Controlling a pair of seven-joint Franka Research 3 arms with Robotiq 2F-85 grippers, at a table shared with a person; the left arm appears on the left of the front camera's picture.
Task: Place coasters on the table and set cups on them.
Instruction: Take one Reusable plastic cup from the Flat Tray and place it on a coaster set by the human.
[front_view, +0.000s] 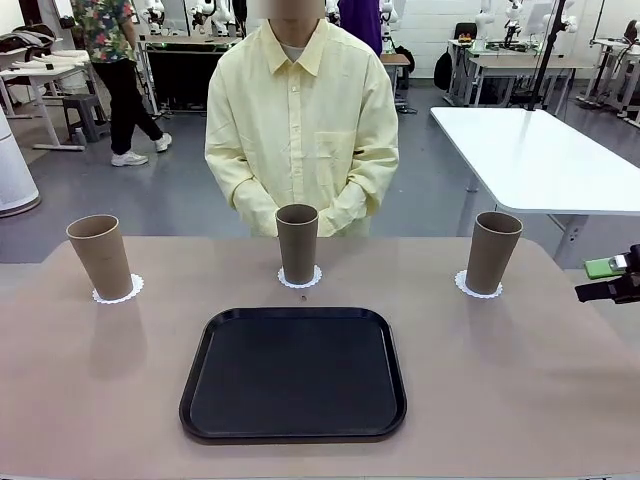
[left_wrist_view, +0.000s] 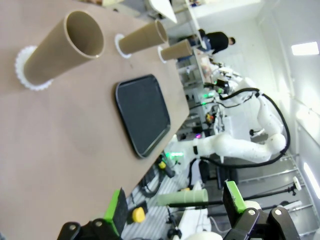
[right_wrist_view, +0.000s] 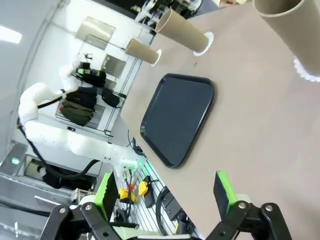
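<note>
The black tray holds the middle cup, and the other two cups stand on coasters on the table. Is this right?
Not quite. In the front view the black tray holds nothing; the middle cup stands on its own coaster on the table, behind the tray. The other two do stand on coasters.

Right gripper (right_wrist_view: 165, 197) open, empty, above table (right_wrist_view: 260, 125). Black tray (right_wrist_view: 177, 117) bare. Three cups (right_wrist_view: 182, 30) on coasters (right_wrist_view: 204, 44).

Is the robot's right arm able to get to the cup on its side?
Probably yes. The right gripper waits open at the table's edge, and bare tabletop lies between it and the right cup.
</note>
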